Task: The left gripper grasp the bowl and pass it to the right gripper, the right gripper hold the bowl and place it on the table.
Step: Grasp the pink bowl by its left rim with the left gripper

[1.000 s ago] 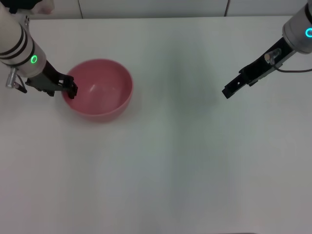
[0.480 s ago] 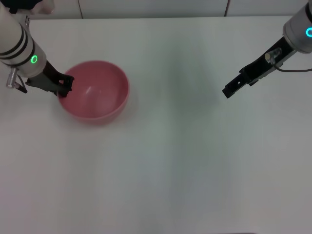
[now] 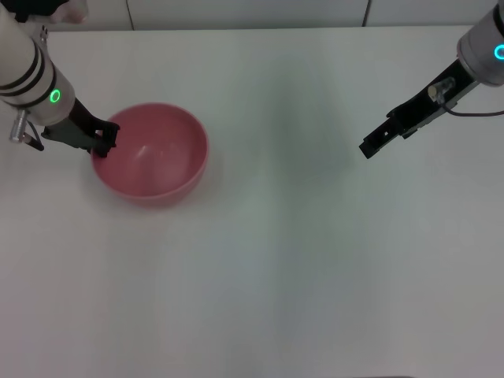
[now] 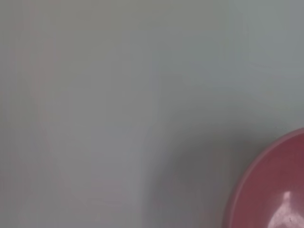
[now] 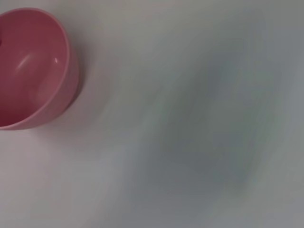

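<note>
The pink bowl is at the left of the white table. My left gripper, on the green-ringed arm, is shut on the bowl's left rim. Part of the bowl shows in the left wrist view, without the fingers. My right gripper, on the cyan-ringed arm, hangs over the right side of the table, well apart from the bowl. The right wrist view shows only part of the bowl, cut off at the left edge.
The table's back edge runs along the top of the head view. A thin dark cable trails from the right arm.
The bowl has shifted a little to the left and toward me, and the left gripper now pinches its rim. The right arm has not moved.
</note>
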Controlling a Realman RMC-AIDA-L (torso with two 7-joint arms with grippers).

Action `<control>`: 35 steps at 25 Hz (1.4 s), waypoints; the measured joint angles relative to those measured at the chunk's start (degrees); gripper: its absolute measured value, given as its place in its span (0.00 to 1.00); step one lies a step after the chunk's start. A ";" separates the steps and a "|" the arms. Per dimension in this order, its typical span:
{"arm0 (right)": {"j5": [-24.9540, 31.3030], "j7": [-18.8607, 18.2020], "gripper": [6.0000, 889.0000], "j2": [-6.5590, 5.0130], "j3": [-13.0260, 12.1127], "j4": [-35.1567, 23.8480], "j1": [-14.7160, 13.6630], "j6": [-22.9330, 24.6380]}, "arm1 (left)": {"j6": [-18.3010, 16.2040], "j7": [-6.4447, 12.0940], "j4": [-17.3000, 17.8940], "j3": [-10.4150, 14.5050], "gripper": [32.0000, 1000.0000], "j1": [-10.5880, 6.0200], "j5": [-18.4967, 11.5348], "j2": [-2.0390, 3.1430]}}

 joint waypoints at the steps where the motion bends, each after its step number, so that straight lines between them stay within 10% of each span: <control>1: 0.00 0.00 0.96 0.00 0.00 0.00 0.00 0.00 | 0.02 0.01 0.03 -0.03 0.03 0.00 0.00 0.00; 26: -0.11 0.00 0.96 -0.09 0.09 0.00 -0.29 0.00 | 1.23 0.36 0.71 -0.55 0.02 0.01 -0.62 0.31; 35: -0.07 0.00 0.96 -0.08 0.20 0.00 -0.91 0.00 | 7.01 1.30 4.88 -0.65 0.02 -0.12 -1.16 0.67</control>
